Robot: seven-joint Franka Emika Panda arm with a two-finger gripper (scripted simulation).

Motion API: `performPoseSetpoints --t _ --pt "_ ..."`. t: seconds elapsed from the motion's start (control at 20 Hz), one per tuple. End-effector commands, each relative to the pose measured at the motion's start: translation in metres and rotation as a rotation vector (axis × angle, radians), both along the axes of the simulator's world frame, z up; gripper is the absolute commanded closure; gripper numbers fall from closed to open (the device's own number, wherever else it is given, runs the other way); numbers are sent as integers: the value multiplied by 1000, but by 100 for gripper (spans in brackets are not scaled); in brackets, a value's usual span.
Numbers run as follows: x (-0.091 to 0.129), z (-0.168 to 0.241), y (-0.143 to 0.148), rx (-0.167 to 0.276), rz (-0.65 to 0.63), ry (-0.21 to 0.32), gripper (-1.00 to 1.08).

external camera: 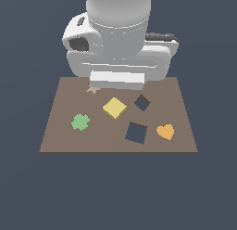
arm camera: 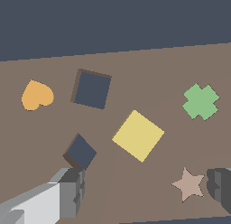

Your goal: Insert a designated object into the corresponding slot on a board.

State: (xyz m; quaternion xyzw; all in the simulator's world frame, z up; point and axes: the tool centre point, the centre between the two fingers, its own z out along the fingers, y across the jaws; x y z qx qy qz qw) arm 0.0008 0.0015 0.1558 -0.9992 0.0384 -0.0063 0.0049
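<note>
The flat yellow square block (external camera: 115, 107) lies diamond-wise near the middle of the brown board (external camera: 102, 140). The larger dark square slot (external camera: 136, 132) is just beside it, toward the near edge and the exterior view's right, and it is empty. In the wrist view the block (arm camera: 138, 135) and the slot (arm camera: 92, 89) both show on the board (arm camera: 149, 69). My gripper (arm camera: 145, 184) is open and empty, its two grey fingers (arm camera: 72, 191) standing wide apart above the board's far part, short of the block. In the exterior view the white hand (external camera: 116, 79) hides the fingers.
A smaller dark square cut-out (external camera: 142, 102) (arm camera: 80, 151) sits by the block. An orange heart (external camera: 165, 131) (arm camera: 37, 95), a green clover (external camera: 80, 122) (arm camera: 200, 101) and a tan star (external camera: 93, 89) (arm camera: 188, 184) also lie on the board.
</note>
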Motion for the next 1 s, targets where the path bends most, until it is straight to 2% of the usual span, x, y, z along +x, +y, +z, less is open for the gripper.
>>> performPoseSetpoints --t 0.0,0.95 --pt "0 -8 -1 -1 -45 1 -92" --pt "3 -90 -13 -6 -540 13 -92"
